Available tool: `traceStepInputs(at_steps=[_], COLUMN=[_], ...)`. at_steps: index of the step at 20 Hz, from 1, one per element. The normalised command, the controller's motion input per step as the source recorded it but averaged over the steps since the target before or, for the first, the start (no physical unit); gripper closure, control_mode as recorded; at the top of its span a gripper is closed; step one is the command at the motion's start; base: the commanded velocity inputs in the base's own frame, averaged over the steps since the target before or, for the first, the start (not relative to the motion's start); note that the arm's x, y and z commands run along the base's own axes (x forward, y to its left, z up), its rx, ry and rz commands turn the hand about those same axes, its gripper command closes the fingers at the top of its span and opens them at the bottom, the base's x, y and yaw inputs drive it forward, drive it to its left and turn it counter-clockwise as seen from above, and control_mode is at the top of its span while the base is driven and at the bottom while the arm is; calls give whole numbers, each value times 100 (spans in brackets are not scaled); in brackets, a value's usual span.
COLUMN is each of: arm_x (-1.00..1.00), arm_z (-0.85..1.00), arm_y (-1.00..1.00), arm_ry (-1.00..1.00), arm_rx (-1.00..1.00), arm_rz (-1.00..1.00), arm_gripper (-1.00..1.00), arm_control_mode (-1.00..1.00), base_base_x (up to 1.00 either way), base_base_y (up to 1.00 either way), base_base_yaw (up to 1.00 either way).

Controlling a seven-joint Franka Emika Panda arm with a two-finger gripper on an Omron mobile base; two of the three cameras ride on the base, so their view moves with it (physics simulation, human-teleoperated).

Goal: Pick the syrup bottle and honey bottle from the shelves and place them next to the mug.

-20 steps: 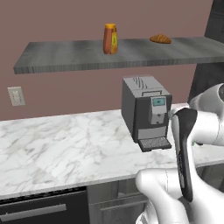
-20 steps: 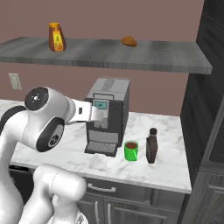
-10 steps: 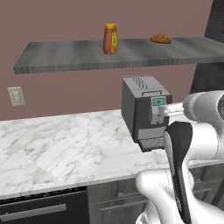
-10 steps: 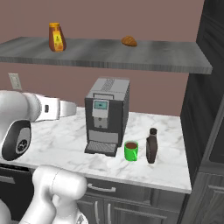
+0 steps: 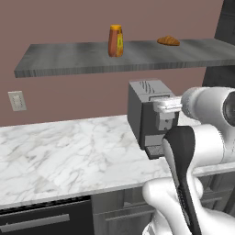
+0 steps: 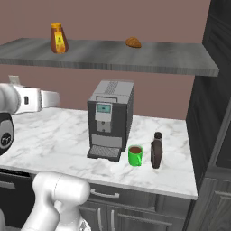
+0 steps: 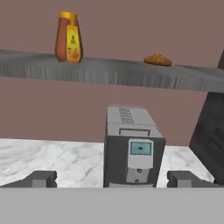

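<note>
The honey bottle point(image 5: 115, 40) point(image 6: 58, 38) point(image 7: 69, 38), slim and amber with a yellow label, stands on the grey shelf point(image 5: 92, 57) point(image 6: 113, 56) point(image 7: 109, 72) towards its left. On the marble counter, just right of the green mug point(image 6: 135, 155), stands the dark brown syrup bottle point(image 6: 156, 151). My gripper point(image 7: 112, 181) is open with nothing between its widely spread fingertips point(image 7: 41, 178). It hangs over the counter and faces the coffee machine, about level with the shelf and just below the honey bottle.
A grey coffee machine point(image 5: 149, 117) point(image 6: 110, 119) point(image 7: 131, 148) stands on the counter point(image 6: 54, 140) left of the mug. A croissant point(image 6: 133, 42) point(image 7: 157, 60) lies on the shelf's right part. A dark tall cabinet point(image 6: 214, 113) closes the right side. A wall outlet point(image 5: 17, 100) sits at left.
My arm has swung left, away from the coffee machine, and the hand has drawn back. Both bottles and the mug stay put.
</note>
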Motion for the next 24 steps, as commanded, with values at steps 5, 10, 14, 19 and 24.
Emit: traceStepInputs(at_steps=[5, 10, 14, 19, 24], arm_x=[0, -10, 0, 2, 2], arm_z=[47, 33, 22, 30, 36], arm_y=[17, 0, 1, 19, 19], arm_ry=[5, 6, 0, 0, 0], arm_rx=[8, 2, 0, 0, -2], arm_rz=[19, 21, 10, 0, 0], arm_gripper=[-100, -100, -100, -100, -100], arm_control_mode=[-100, -100, -100, -100, -100], base_base_x=[0, 0, 0, 0, 0], base_base_y=[0, 0, 0, 0, 0], base_base_yaw=[0, 0, 0, 0, 0])
